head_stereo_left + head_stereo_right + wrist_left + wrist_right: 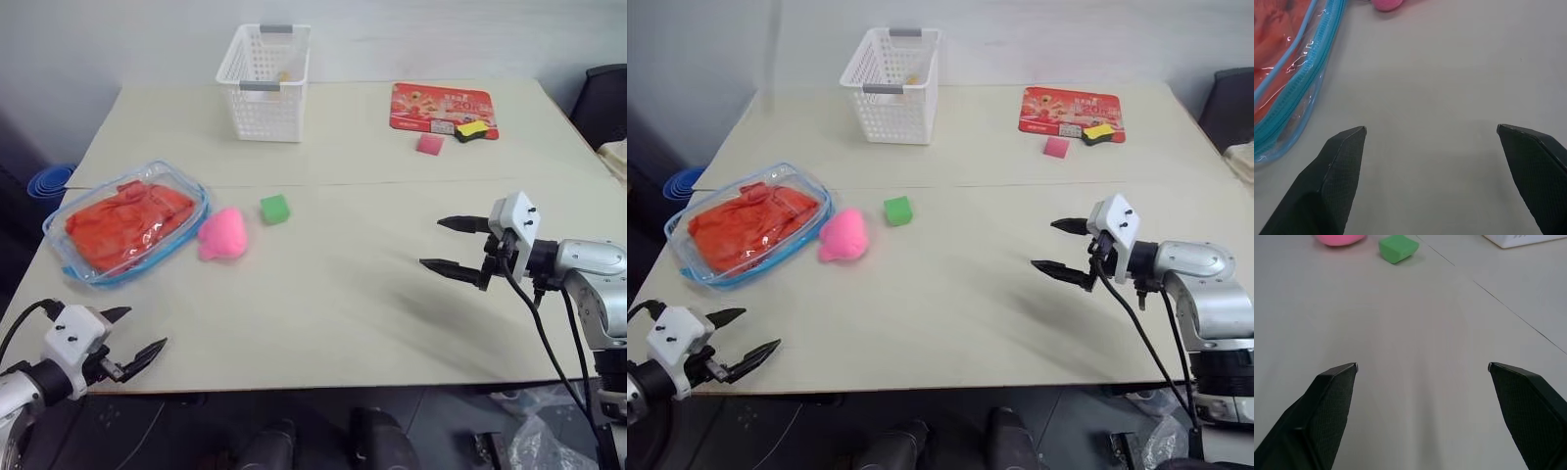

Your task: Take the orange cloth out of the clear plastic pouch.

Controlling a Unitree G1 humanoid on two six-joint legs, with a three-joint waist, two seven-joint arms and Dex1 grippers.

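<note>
Orange-red wrinkled fabric, the orange cloth [125,223], lies folded inside the clear plastic pouch [186,238] with light blue zipper edging, and in the left eye view we see that pouch lying flat near the table's [343,304] left edge, about halfway along it. A small pink plush toy [222,235] touches the pouch's right side, with a green foam cube [275,209] just beyond. A white lattice basket [265,69] stands near the far edge, and a red printed card [443,106] lies toward the far right corner. Our left gripper [139,333] hangs over the near left corner, black fingers spread wide and empty. Our right gripper [453,245] hovers near the right edge, fingers likewise spread, holding nothing.

From the right eye view the layout reads the same; the pouch is well apart from the right gripper.

Our left wrist view looks along the parted fingers [1339,166] at bare table, with the pouch's blue zipper band [1300,93] just beside them.

Our right wrist view points toward the plush and cube across open table.

We judge the step is the approach. To do it well, we should pin the pouch's rim with the nearer left gripper, find where the zipper is open, which we cannot tell from here, and bring the right gripper over the plush without nudging it, pinching a raised fold of cloth, not the plastic.
</note>
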